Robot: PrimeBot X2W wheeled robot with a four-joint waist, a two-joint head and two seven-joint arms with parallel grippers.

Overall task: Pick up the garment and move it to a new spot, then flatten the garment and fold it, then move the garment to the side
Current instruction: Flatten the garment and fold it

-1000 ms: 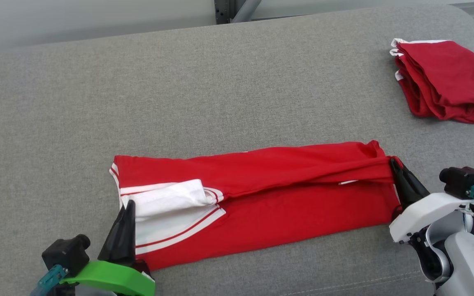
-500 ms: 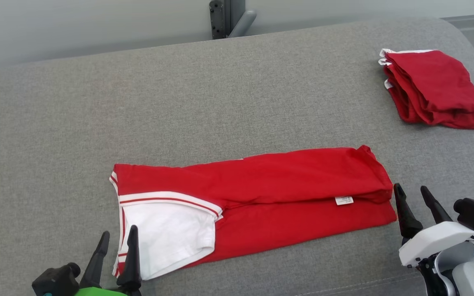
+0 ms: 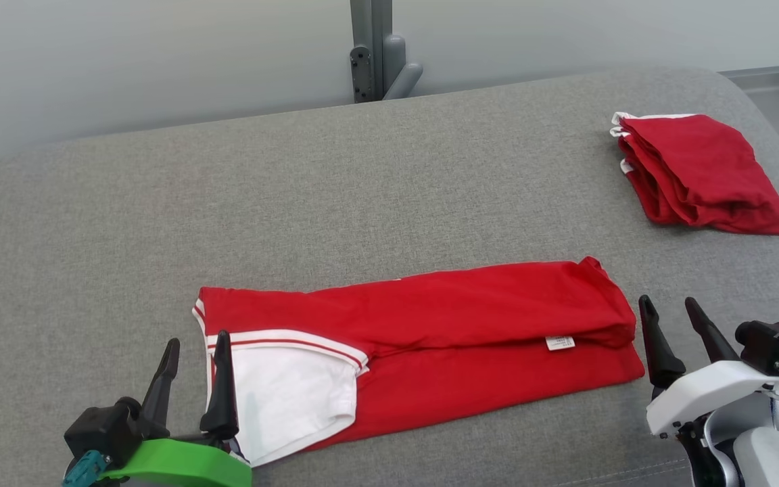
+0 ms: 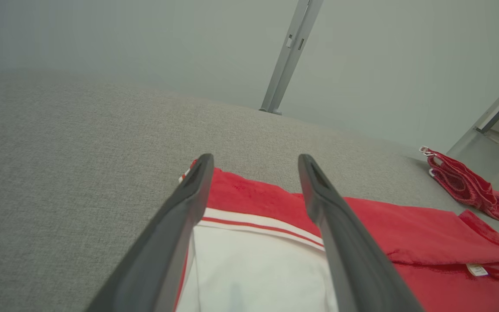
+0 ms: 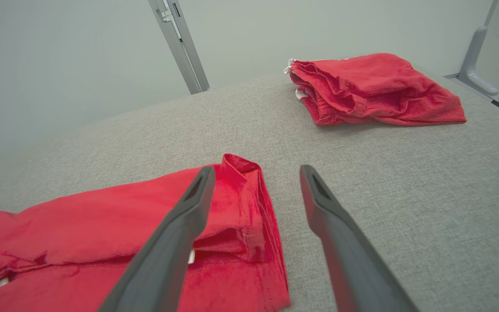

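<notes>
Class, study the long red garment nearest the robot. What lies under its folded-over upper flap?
On the red garment, the flap covers a lower red layer that shows along the near edge, with a white label and a white sleeve. Anything farther under the flap is hidden.

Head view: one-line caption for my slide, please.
Left gripper and right gripper, both open, flank the folded red-and-white garment on grey upholstery; second red garment lies far right.

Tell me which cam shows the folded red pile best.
Right wrist view: the folded red pile is nearest and largest there, its stacked folds and white trim visible. The head view shows the pile whole but smaller, at far right. The left wrist view catches it small, near the right edge.
</notes>
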